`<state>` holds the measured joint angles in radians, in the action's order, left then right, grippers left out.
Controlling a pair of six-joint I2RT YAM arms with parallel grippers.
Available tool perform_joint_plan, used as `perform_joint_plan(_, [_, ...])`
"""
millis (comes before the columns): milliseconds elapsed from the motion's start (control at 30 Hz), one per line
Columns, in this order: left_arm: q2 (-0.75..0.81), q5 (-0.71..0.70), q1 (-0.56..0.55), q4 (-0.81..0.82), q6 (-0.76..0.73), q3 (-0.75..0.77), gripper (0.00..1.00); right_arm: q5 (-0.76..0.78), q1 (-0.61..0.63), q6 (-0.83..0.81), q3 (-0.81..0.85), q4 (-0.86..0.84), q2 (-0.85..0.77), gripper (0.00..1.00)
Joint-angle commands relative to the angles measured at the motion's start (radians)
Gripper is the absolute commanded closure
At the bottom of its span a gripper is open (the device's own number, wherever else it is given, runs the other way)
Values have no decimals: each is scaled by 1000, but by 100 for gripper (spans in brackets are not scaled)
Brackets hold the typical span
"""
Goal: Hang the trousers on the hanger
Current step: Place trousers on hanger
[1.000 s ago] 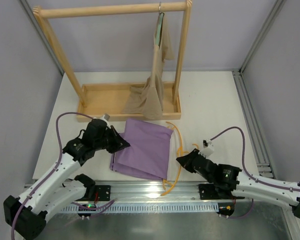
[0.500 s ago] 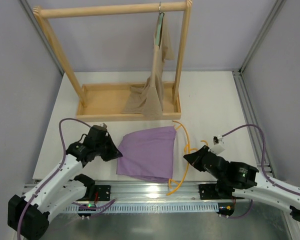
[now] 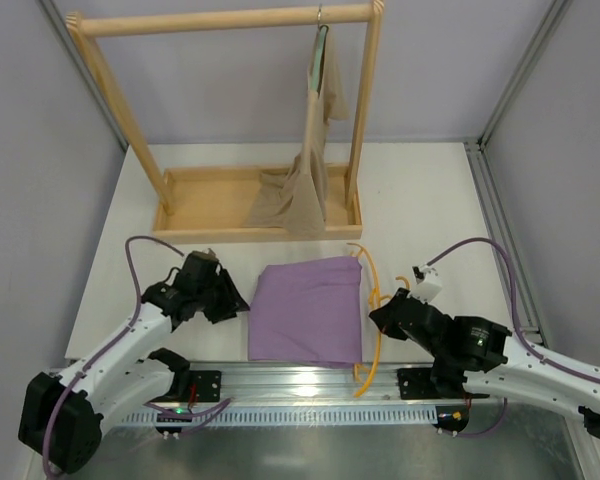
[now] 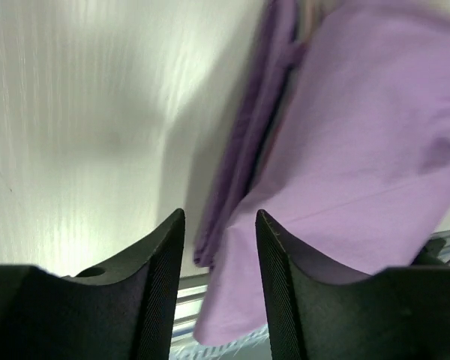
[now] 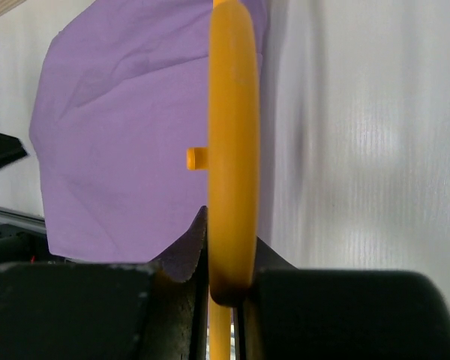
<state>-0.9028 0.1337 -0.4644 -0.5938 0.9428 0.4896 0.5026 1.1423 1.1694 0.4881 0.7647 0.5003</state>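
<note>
The purple trousers [image 3: 307, 310] lie folded on the table [image 3: 420, 200], close to its near edge, between the two arms. The left gripper [image 3: 235, 298] sits just left of them, fingers spread, holding nothing. The right gripper [image 3: 380, 316] pinches the orange hanger [image 5: 232, 112], which lies along the trousers' right edge.

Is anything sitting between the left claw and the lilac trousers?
Nothing visible. The open left claw faces the left edge of the folded lilac fabric trousers, with only bare white table between.
</note>
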Motion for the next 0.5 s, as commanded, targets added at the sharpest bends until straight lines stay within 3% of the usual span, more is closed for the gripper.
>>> perform_joint_plan(0, [25, -117, 4, -113, -87, 203, 56, 24, -3, -66, 6, -36, 14, 96])
perform_joint_plan(67, [25, -103, 1, -109, -95, 253, 53, 19, -3, -65, 0, -42, 17, 96])
perform_joint_plan(200, [-7, 100, -32, 141, -33, 177, 53, 17, -3, -62, -14, -64, 12, 96])
perform_joint_plan(233, [-48, 121, -39, 276, 3, 152, 53, 16, -1, -60, -16, -67, 14, 96])
perform_joint_plan(333, [-166, 158, -53, 487, 68, 49, 55, 27, -1, -48, -23, -53, 11, 96])
perform_joint_plan(467, [-339, 147, -53, 652, 68, -31, 56, 71, -1, 24, -32, 40, -14, 96])
